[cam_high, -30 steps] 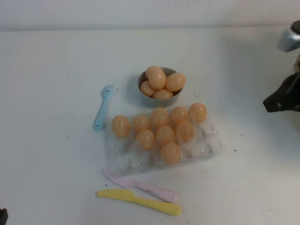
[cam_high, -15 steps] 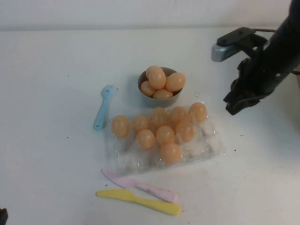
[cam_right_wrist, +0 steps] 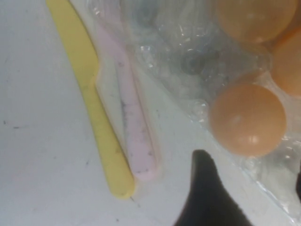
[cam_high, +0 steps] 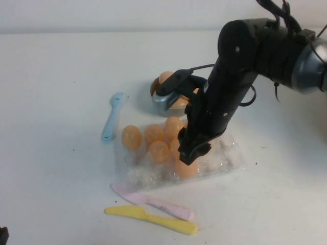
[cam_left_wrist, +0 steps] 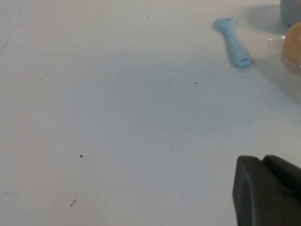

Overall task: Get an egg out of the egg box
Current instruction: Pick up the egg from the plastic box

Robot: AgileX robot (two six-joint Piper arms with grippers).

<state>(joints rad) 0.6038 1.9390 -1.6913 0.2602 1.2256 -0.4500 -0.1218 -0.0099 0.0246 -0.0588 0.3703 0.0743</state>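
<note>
The egg box (cam_high: 137, 172) is a clear crinkly tray in the middle of the table and holds several peach-orange eggs. My right gripper (cam_high: 191, 150) hangs low over its near right part, and the arm hides some eggs. In the right wrist view the gripper (cam_right_wrist: 251, 188) is open and empty. One egg (cam_right_wrist: 248, 119), in a cup near the tray's edge (cam_right_wrist: 188, 61), lies just ahead of the gap between its fingers, not touched. That egg is partly seen under the gripper in the high view (cam_high: 184, 169). My left gripper (cam_left_wrist: 269, 194) is parked over bare table, far left.
A grey bowl (cam_high: 159, 105) with more eggs stands behind the box, partly hidden by the right arm. A blue fork (cam_high: 111, 118) lies left of the box. A pink knife (cam_high: 153, 202) and a yellow knife (cam_high: 153, 219) lie in front of it.
My right arm has swung in from the right edge, across the table, and come down over the near right part of the egg box. The eggs and cutlery have not moved.
</note>
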